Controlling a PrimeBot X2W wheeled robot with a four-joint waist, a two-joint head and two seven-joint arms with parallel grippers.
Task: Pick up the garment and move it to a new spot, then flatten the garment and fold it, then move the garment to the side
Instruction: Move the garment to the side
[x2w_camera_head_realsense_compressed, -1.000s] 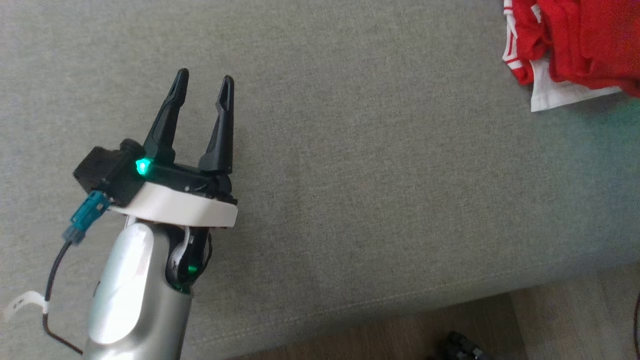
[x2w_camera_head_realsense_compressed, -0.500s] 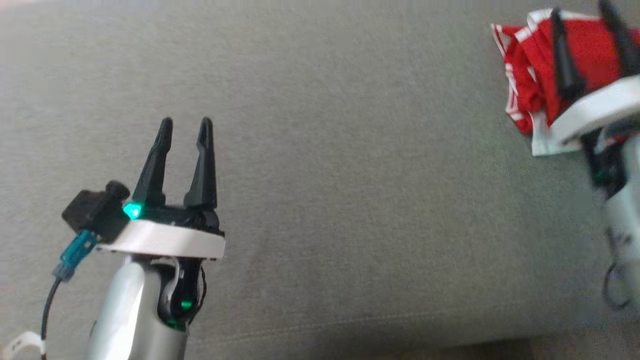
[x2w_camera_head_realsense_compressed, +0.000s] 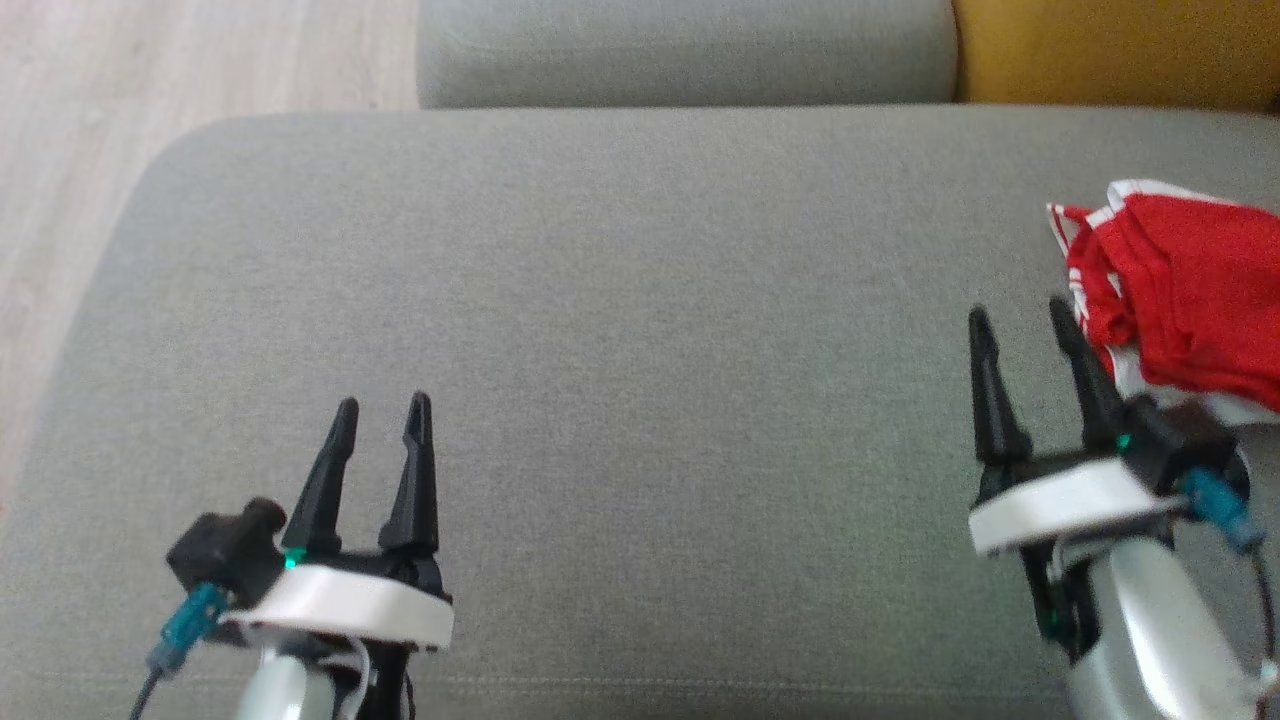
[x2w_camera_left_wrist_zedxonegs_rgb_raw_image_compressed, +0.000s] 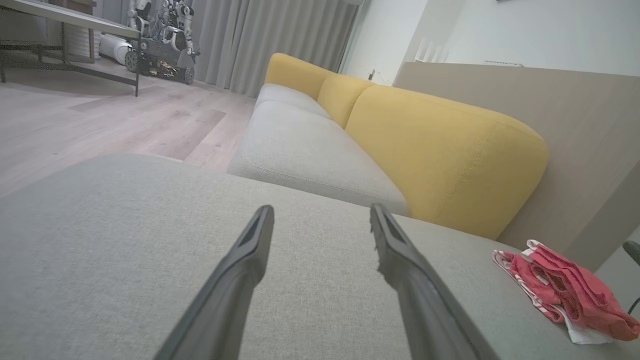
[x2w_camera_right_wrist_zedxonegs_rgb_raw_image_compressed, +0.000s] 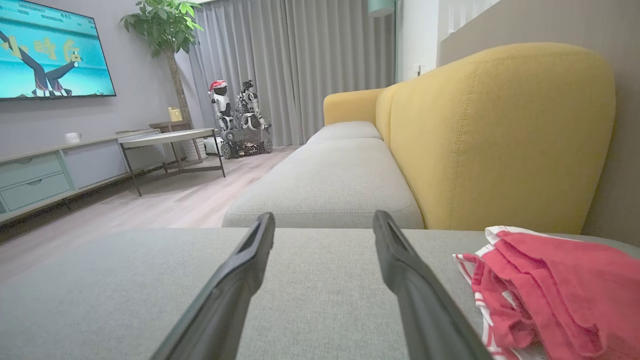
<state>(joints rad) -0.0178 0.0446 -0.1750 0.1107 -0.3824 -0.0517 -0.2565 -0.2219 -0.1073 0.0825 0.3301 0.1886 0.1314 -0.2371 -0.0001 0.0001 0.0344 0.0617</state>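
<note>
Right gripper (x2w_camera_head_realsense_compressed: 1018, 310), open, has arrived beside the garment (x2w_camera_head_realsense_compressed: 1190, 290).

1. Head view: soft, even daylight, slightly hazy overall; only faint shadows fall on the sofa cushion (x2w_camera_head_realsense_compressed: 640, 300).
2. Wrist views: crisper, with wide-angle stretching toward the edges and softness along the bottom.
3. The television (x2w_camera_right_wrist_zedxonegs_rgb_raw_image_compressed: 50, 50) glows bright cyan against a dim wall (x2w_camera_right_wrist_zedxonegs_rgb_raw_image_compressed: 140, 75).

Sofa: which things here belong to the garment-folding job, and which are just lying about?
Job: red garment, grey seat cushion, left gripper, right gripper.
Lying about: yellow backrest, television, potted plant, side table.
</note>
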